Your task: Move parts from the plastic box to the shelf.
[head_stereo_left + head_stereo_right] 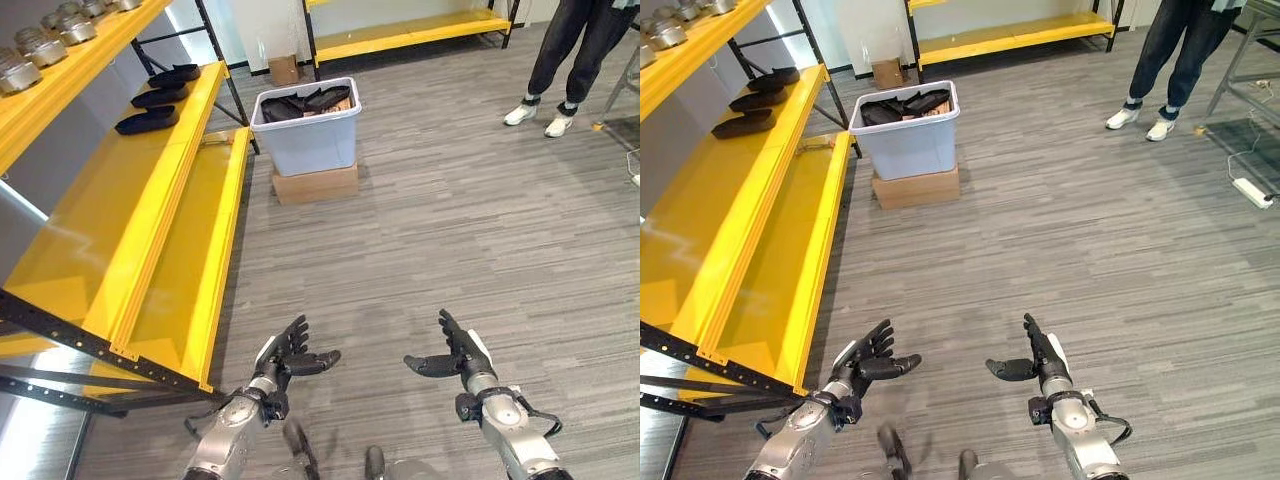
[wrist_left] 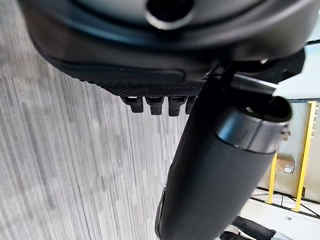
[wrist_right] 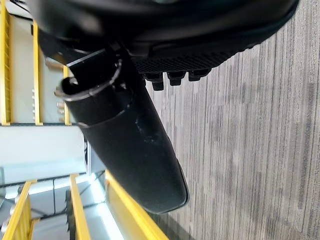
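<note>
A pale blue plastic box (image 1: pixel 308 138) stands on a flat cardboard carton (image 1: pixel 316 185) on the floor ahead, holding several black parts (image 1: pixel 305 102). Three black parts (image 1: pixel 147 121) lie in a row on the yellow shelf (image 1: pixel 120 240) to my left. My left hand (image 1: pixel 287 352) hovers well above the floor near the shelf's front corner, fingers straight and empty. My right hand (image 1: pixel 457 352) hangs level with it, a short way to its right, also open and empty. Both hands are far from the box.
Silver metal cans (image 1: pixel 40 45) sit on the upper yellow shelf at far left. A person (image 1: pixel 570 55) in dark trousers and white shoes stands at the back right. Another yellow rack (image 1: pixel 410 30) runs along the far wall, with a small carton (image 1: pixel 284 69) beside it.
</note>
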Robot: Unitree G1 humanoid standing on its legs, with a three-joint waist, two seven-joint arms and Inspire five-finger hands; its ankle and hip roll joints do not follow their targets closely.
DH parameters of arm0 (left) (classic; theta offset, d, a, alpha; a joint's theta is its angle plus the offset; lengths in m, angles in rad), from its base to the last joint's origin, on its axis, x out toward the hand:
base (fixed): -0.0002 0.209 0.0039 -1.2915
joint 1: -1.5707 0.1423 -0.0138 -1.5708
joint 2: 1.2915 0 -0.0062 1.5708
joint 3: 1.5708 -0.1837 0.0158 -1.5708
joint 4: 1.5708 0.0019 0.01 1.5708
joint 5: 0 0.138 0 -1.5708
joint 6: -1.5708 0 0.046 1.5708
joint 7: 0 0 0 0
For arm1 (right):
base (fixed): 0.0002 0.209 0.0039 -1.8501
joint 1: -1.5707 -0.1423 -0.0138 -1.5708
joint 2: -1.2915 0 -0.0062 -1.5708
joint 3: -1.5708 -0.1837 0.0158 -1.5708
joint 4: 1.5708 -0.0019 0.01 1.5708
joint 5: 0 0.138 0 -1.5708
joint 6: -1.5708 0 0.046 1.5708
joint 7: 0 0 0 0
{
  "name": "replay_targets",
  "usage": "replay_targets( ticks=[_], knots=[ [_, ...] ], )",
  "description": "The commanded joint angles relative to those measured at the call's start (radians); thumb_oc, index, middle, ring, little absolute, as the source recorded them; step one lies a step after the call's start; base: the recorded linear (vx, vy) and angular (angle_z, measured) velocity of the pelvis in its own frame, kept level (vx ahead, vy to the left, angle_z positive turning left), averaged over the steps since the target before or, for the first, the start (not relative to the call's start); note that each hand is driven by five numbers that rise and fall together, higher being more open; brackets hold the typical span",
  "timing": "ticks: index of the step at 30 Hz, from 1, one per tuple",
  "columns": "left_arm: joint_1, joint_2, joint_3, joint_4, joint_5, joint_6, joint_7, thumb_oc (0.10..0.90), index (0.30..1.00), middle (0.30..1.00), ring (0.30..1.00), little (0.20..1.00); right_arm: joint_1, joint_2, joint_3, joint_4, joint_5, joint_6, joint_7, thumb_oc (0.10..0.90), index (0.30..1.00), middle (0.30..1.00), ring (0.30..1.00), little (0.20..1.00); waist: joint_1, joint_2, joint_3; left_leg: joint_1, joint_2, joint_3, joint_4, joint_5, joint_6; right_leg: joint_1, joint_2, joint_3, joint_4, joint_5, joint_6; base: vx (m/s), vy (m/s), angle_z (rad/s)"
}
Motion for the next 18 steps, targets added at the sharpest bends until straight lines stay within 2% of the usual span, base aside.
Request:
replay_targets(
  ticks=[1,5,8,10,18],
  knots=[
    [-0.096,0.029,0.054,-0.074,-0.005,-0.103,-0.003,0.9,1.0,1.0,1.0,1.0,-0.065,-0.019,-0.005,-0.092,0.004,-0.08,0.029,0.9,1.0,1.0,1.0,1.0,-0.011,-0.017,0.017,0.068,-0.029,0.053,0.06,-0.041,0.018,0.077,-0.122,0.068,0.018,-0.095,0.103,0.2,0.074,-0.54],
    [-0.113,0.016,0.056,-0.039,0.0,-0.102,0.001,0.9,1.0,1.0,1.0,1.0,-0.076,-0.016,0.007,-0.083,0.008,-0.076,0.025,0.9,1.0,1.0,1.0,1.0,-0.012,-0.004,0.023,0.087,-0.001,0.091,0.084,-0.04,0.02,0.058,-0.116,0.034,0.071,-0.118,0.096,0.15,0.057,-0.33],
    [-0.126,0.012,0.062,-0.02,-0.002,-0.109,0.001,0.9,1.0,1.0,1.0,1.0,-0.076,-0.017,-0.007,-0.074,0.024,-0.077,0.024,0.9,1.0,1.0,1.0,1.0,-0.013,-0.006,0.024,0.101,-0.014,0.098,0.117,-0.053,0.023,0.049,-0.119,0.01,0.088,-0.122,0.092,0.14,0.056,0.04],
    [-0.118,0.011,0.068,-0.032,0.001,-0.108,-0.006,0.9,1.0,1.0,1.0,1.0,-0.073,-0.013,-0.016,-0.078,0.019,-0.068,0.021,0.9,1.0,1.0,1.0,1.0,-0.002,-0.013,0.021,0.106,-0.04,0.092,0.139,-0.076,0.035,0.043,-0.128,-0.007,0.074,-0.109,0.093,0.21,0.043,0.09],
    [-0.087,0.017,0.078,-0.05,0.004,-0.108,-0.011,0.9,1.0,1.0,1.0,1.0,-0.073,-0.003,-0.014,-0.084,0.009,-0.062,0.022,0.9,1.0,1.0,1.0,1.0,0.025,-0.025,0.02,0.093,-0.065,0.057,0.17,-0.111,0.049,0.029,-0.14,-0.024,0.082,-0.116,0.092,0.13,0.016,0.21]
  ],
)
